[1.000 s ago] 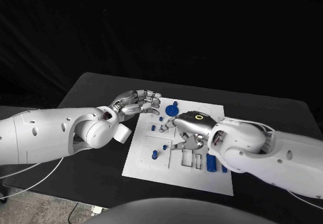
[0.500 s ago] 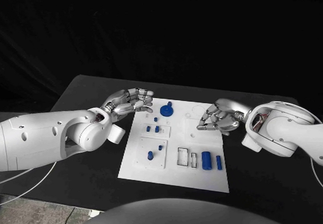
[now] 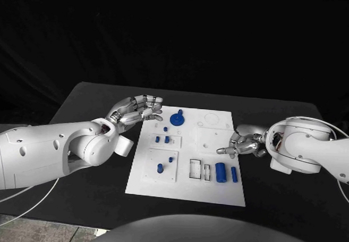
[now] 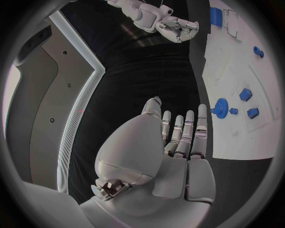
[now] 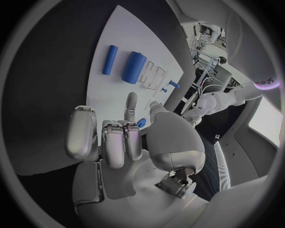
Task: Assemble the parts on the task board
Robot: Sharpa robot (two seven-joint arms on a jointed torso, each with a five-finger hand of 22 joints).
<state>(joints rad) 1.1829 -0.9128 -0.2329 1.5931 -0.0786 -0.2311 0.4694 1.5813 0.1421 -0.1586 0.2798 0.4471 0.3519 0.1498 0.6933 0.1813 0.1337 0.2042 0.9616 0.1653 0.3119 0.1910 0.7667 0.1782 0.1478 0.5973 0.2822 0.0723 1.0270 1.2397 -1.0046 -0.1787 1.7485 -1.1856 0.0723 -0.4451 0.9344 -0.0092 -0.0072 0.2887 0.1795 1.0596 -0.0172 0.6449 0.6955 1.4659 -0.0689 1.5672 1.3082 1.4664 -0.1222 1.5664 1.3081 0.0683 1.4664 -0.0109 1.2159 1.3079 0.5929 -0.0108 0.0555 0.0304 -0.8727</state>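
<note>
The left hand (image 3: 136, 110) hovers over the table (image 3: 83, 104) just off the board's (image 3: 187, 188) far left corner, fingers apart and holding nothing. On the board, a blue gear (image 3: 177, 119) sits near the far edge, small blue parts (image 3: 161, 138) lie below it, and two blue cylinders (image 3: 221, 172) lie side by side toward the right. The right hand (image 3: 241, 143) hovers over the board's right edge, fingers curled; it seems to hold nothing.
</note>
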